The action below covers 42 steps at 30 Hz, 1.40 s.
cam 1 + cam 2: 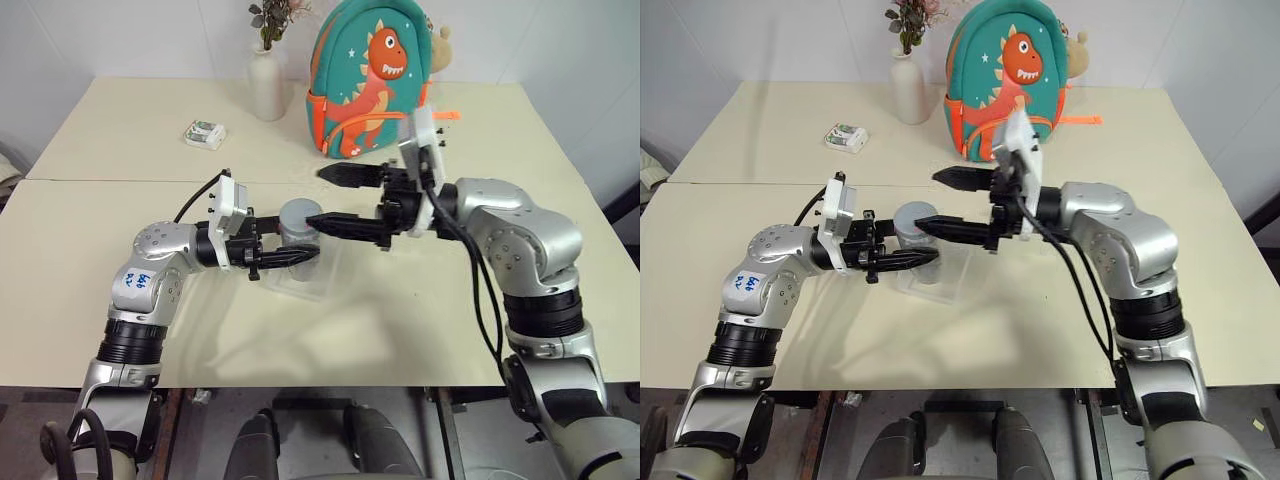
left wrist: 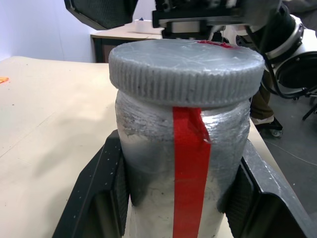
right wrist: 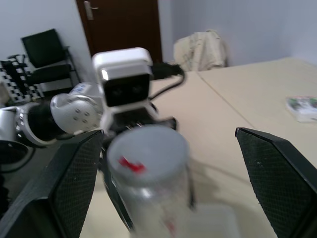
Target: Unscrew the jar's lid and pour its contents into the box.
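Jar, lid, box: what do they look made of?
Jar: silvery crinkled surface, seemingly foil or tape wrapping over the body, with a glossy red tape strip down its side; what lies under the wrap cannot be told. Lid: matte grey, probably plastic, going by the moulded ribs around its edge and fine scuffs on top. Box: clear, glossy, likely thin plastic; the table shows through it.

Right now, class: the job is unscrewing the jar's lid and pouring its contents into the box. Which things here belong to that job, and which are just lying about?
Belong to the job:
- jar, held by the left gripper
- lid, still on
- box, under the jar
- right gripper, open at the lid

Lying about:
- dinosaur backpack
- white vase
- small packet
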Each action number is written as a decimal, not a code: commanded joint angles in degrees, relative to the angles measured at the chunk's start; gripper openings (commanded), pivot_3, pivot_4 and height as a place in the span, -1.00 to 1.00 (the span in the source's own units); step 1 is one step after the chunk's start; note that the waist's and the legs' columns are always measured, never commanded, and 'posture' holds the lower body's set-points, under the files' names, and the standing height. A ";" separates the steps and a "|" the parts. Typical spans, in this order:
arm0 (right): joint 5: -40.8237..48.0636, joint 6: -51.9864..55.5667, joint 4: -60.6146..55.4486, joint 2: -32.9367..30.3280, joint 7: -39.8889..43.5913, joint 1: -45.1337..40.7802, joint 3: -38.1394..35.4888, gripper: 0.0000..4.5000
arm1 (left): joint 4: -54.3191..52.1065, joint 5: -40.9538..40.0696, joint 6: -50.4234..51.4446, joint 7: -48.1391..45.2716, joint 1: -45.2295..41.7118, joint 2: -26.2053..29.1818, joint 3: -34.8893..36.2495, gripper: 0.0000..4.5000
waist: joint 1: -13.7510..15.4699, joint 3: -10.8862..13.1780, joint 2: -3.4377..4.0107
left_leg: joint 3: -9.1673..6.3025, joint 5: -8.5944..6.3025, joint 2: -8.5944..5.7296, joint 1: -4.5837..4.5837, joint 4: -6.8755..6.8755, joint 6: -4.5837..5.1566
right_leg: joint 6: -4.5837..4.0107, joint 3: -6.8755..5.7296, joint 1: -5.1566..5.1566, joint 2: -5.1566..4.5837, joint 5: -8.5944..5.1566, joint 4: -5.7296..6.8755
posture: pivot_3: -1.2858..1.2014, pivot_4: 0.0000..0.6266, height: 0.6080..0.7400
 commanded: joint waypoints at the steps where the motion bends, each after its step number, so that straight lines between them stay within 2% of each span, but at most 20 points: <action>1: -1.37 -0.54 -1.07 1.95 -2.60 -2.10 1.38 0.98 | -1.56 -0.67 -1.07 -0.16 -1.17 -0.19 0.85 -0.10 | -0.01 0.00 0.00 | 0.01 0.00 0.00 0.00 0.01 0.00 | 0.00 0.01 0.00 0.00 0.00 0.00 | 0.03 -0.52 1.00; 9: -5.70 -2.66 1.26 5.49 -4.09 -2.58 5.27 0.98 | -1.70 -0.71 -0.99 -0.01 -1.22 -0.55 0.71 -0.10 | -0.04 0.00 0.00 | 0.04 -0.01 0.01 0.00 0.00 -0.01 | 0.00 0.02 -0.02 0.00 0.00 0.01 | 0.03 -0.52 1.00; 18: -6.57 -3.74 3.51 4.92 -4.16 -2.94 3.90 0.98 | -2.00 -0.69 -0.87 0.13 -0.99 -0.57 0.78 -0.10 | -0.05 0.00 0.00 | 0.06 -0.01 0.01 0.00 0.00 -0.01 | -0.01 0.02 -0.02 0.01 0.00 0.01 | 0.03 -0.52 1.00; 24: -5.32 -3.60 3.37 2.65 -3.08 -2.67 1.62 0.98 | -1.90 -0.73 -0.96 0.06 -0.91 -0.39 0.85 -0.10 | 0.01 0.00 0.00 | 0.07 -0.02 0.02 0.00 0.00 -0.02 | 0.00 0.02 -0.02 0.00 0.00 0.00 | 0.03 -0.52 1.00; 32: -2.93 -2.79 2.33 -4.23 -0.15 0.66 -1.90 0.98 | -1.82 -0.84 -1.04 0.17 -0.87 -0.37 0.87 -0.10 | -0.03 0.00 0.00 | 0.09 -0.03 0.02 0.00 0.00 -0.02 | 0.00 0.05 -0.02 0.00 0.00 -0.03 | 0.03 -0.52 1.00; 42: -0.50 -1.93 0.47 -8.24 2.66 3.57 -3.97 0.98 | -1.60 -0.59 -1.10 -0.34 -0.76 -0.29 1.17 -0.10 | -0.10 0.00 0.00 | 0.12 -0.03 0.02 0.01 -0.01 -0.01 | 0.00 0.09 -0.02 0.02 0.01 -0.06 | 0.03 -0.52 1.00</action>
